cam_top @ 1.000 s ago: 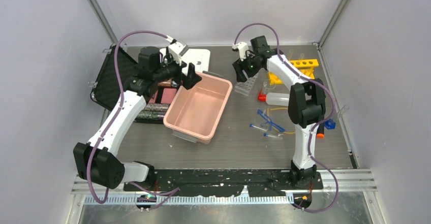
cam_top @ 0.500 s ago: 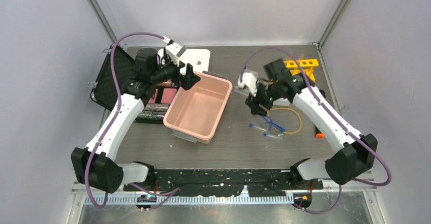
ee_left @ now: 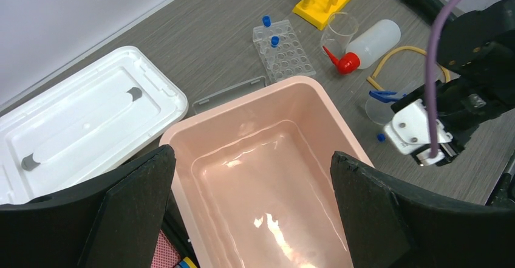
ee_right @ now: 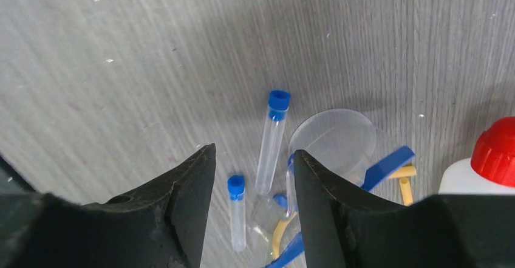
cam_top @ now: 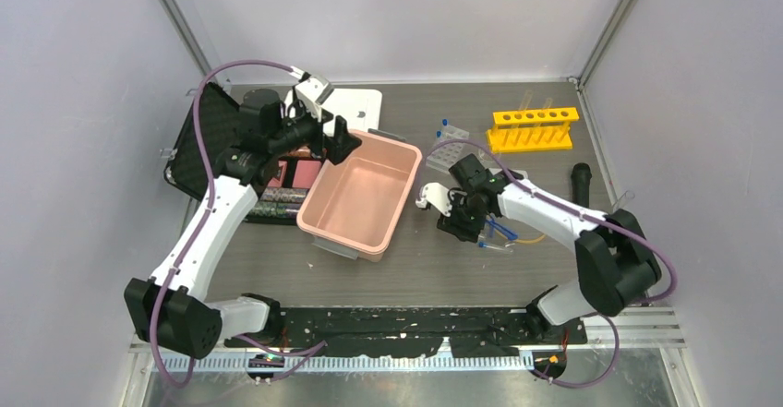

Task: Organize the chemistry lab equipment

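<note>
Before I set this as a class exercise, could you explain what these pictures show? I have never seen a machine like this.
These are two robot arms, fixed side by side. One picture looks down from above; the other two come from cameras on each wrist. The left tool hangs open over a pink tub, its white lid lying behind. The right tool is open over two blue-capped test tubes, beside blue safety glasses and a red-capped squeeze bottle. A yellow tube rack and clear tube tray sit farther back. Neither tool holds anything.
</note>
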